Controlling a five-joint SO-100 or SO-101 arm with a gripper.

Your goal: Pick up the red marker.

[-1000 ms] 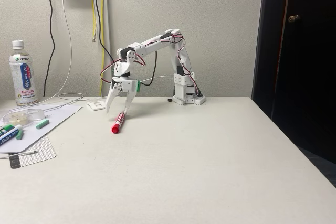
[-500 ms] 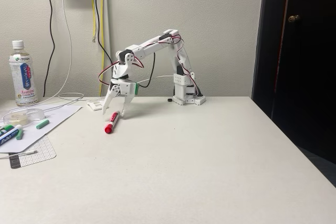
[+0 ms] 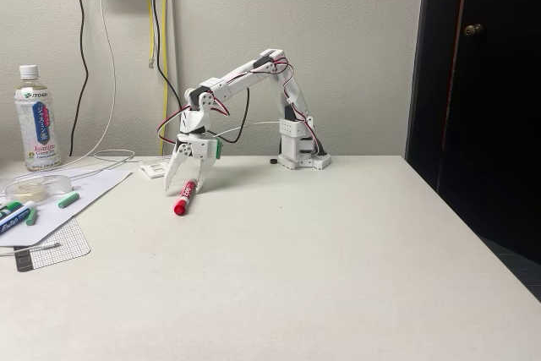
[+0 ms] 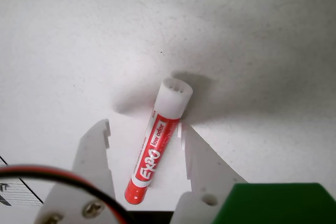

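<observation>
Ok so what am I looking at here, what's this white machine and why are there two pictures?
It is a small robot arm bolted to a table. One picture comes from a camera standing across the table; the other from a camera riding on the arm's wrist, looking down past its pincer. The pincer is open, its two fingers either side of a red marker lying on the table, nothing gripped. At the left edge of the fixed view sit a bottle, papers and other markers.

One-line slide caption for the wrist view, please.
Open gripper straddles the red marker lying on the white table, one finger beside its barrel.
</observation>
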